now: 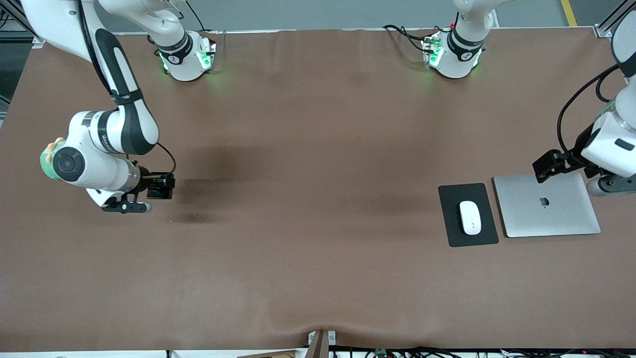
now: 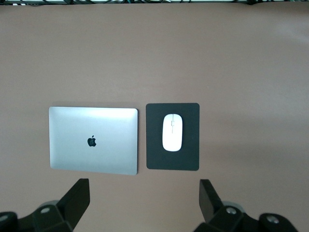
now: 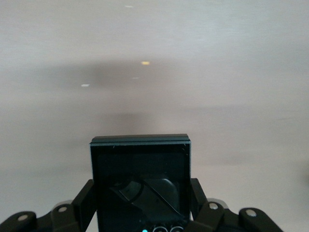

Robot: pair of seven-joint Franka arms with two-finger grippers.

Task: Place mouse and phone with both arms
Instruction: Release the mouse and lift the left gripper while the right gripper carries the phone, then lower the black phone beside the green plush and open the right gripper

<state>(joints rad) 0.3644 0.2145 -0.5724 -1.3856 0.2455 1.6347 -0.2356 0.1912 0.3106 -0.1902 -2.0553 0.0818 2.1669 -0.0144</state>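
The white oval mouse lies on a dark grey pad toward the left arm's end of the table. It also shows in the left wrist view on the pad. My left gripper is open and empty, up in the air over the table by the laptop's edge that faces the arm bases. My right gripper is shut on the black phone and holds it roughly flat above the table at the right arm's end.
A closed silver laptop lies beside the pad, toward the left arm's end. The brown table stretches between the two arms. The arm bases glow green along the edge by the robots.
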